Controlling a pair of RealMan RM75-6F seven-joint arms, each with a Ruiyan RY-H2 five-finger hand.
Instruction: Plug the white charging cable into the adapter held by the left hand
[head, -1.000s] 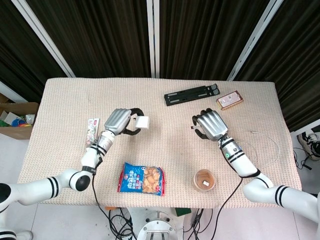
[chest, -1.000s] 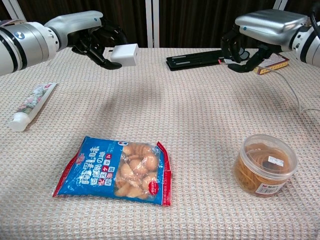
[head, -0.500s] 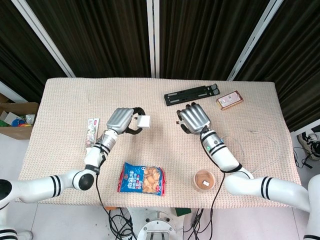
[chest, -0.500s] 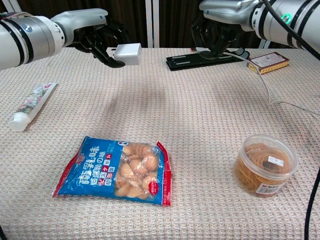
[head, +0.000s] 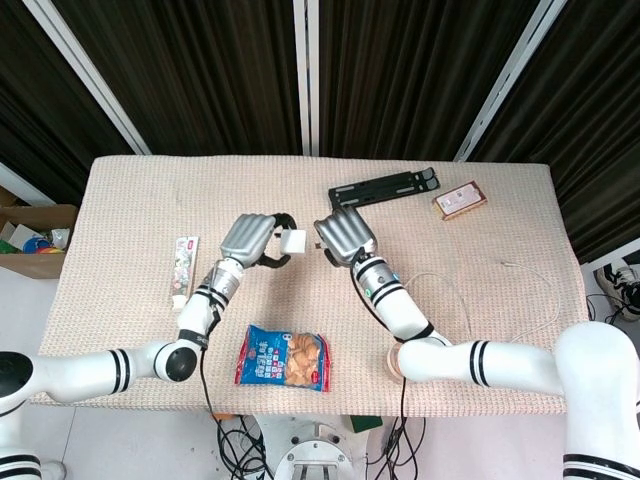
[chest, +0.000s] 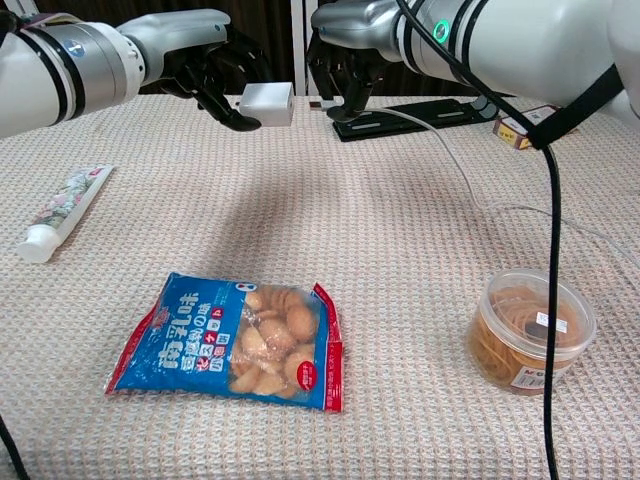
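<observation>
Mid-table, left hand (head: 247, 238) holding adapter (head: 292, 242), right hand (head: 342, 235) just beside

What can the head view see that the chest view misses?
Only the head view shows the cardboard box of clutter on the floor beside the table.

Only the chest view shows the rubber bands inside the clear tub.

Both show the left hand holding the white adapter, the right hand bringing the white charging cable close, the snack bag and the toothpaste tube.
</observation>
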